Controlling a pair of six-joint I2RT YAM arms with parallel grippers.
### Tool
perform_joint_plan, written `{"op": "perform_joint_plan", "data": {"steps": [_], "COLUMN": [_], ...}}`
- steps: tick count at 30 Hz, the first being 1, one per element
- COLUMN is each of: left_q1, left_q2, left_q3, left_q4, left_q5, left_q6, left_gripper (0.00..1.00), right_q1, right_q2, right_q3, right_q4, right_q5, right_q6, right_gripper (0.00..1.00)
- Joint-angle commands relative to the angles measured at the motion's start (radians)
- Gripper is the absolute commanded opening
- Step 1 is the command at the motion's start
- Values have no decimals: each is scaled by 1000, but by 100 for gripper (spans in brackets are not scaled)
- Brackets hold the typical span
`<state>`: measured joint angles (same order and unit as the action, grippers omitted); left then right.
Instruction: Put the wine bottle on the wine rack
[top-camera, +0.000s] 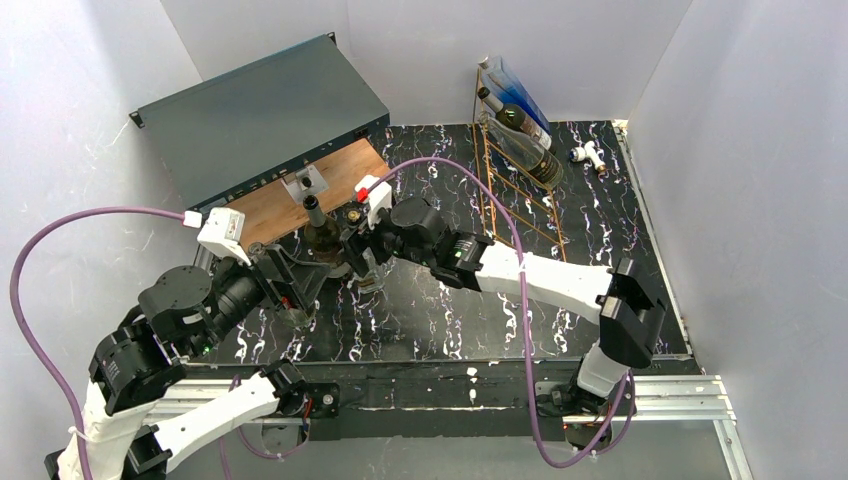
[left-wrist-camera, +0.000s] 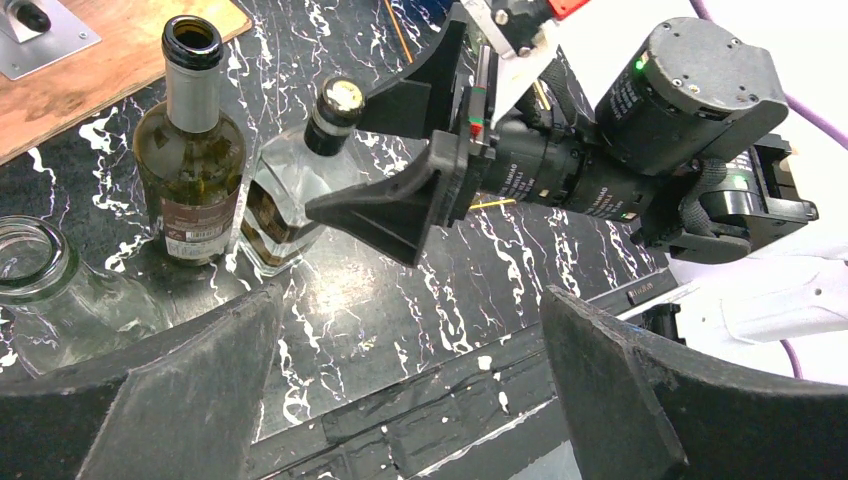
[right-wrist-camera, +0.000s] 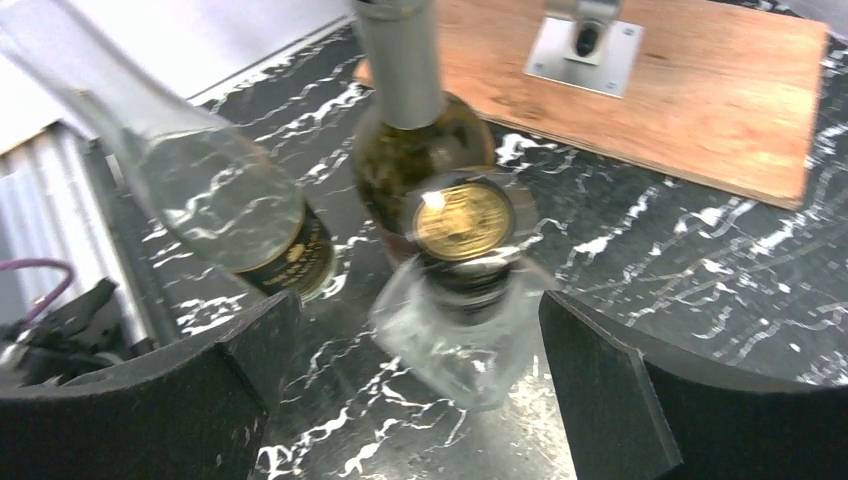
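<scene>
At left, left gripper (left-wrist-camera: 410, 320), fingers spread wide, gripping nothing. Ahead of it and off to its left, a clear glass bottle (left-wrist-camera: 40, 290). Farther ahead, upright and uncorked, the green wine bottle (left-wrist-camera: 190, 170). Just right of that, the gold-capped clear bottle (left-wrist-camera: 300, 190). Next rightward, right gripper (right-wrist-camera: 415, 310), likewise spread apart and empty. At its fingertips, in line with the gap and clear of both fingers, the gold-capped clear bottle; just beyond, the green wine bottle. Far right, well apart from both grippers, the wine rack (top-camera: 515, 195), bearing bottles.
</scene>
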<state>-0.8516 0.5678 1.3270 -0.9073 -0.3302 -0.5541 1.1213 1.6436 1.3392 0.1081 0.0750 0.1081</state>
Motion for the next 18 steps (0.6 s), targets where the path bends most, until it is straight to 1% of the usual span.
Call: {"op": "perform_joint_plan", "data": {"steps": [1,4,7,11,17,18], "left_q1": [6,6,6,6,6,6], "left_q2": [10,13,22,33,48,49], "left_q3": [5,1,2,7,10,9], "left_q4": [-8,-8,-7,-8,-5,-4], "left_q5": [-20,-13,-7,0,10,9], "left_q6": [-2,-6,-6,-6,-4,-4], "left_gripper": [99,99,99,99,99,99], "right_q1": [16,18,18,29,61,67], "right_q2": [2,3,7,28,67,75], "right_q3": [67,67,69,85,123,128], "right_q4": [62,51,57,67,71,71], "right_q5": [218,298,323,306,392,415], "right_q6": [15,32,43,70,82,86], "right_gripper": [98,97,95,87,75,74]}}
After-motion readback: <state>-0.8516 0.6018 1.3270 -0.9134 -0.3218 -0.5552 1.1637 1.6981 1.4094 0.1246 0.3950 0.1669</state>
